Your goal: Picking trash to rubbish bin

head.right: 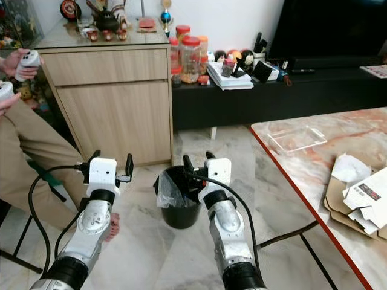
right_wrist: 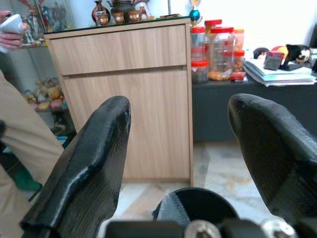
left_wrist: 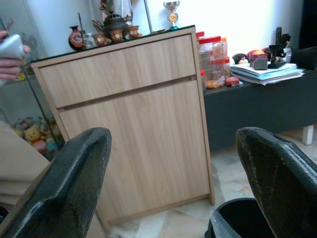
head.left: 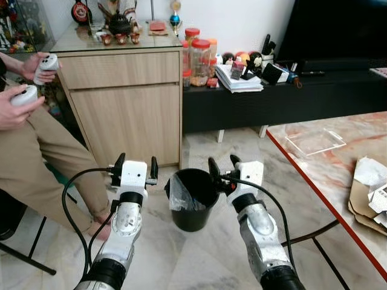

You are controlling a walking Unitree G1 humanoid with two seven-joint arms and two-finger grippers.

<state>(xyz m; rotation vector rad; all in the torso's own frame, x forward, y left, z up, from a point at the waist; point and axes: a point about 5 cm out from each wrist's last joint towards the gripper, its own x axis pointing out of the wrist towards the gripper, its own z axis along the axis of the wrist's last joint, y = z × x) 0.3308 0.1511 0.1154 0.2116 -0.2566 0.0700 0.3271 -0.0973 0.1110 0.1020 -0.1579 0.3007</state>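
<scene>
A black rubbish bin (head.left: 193, 199) with a plastic liner stands on the marble floor between my two arms. Its rim also shows in the right wrist view (right_wrist: 198, 206). My left gripper (head.left: 136, 167) is open, held up just left of the bin with nothing between its fingers. My right gripper (head.left: 223, 165) is open too, hovering at the bin's right rim. Crumpled paper and cardboard trash (head.left: 370, 193) lies on the marble table (head.left: 326, 169) at the right.
A wooden cabinet (head.left: 124, 103) stands behind the bin, with a dark low TV bench (head.left: 284, 96) holding jars and papers to its right. A seated person (head.left: 36, 151) holding white controllers is at the left. A clear plastic tray (head.left: 315, 141) lies on the table.
</scene>
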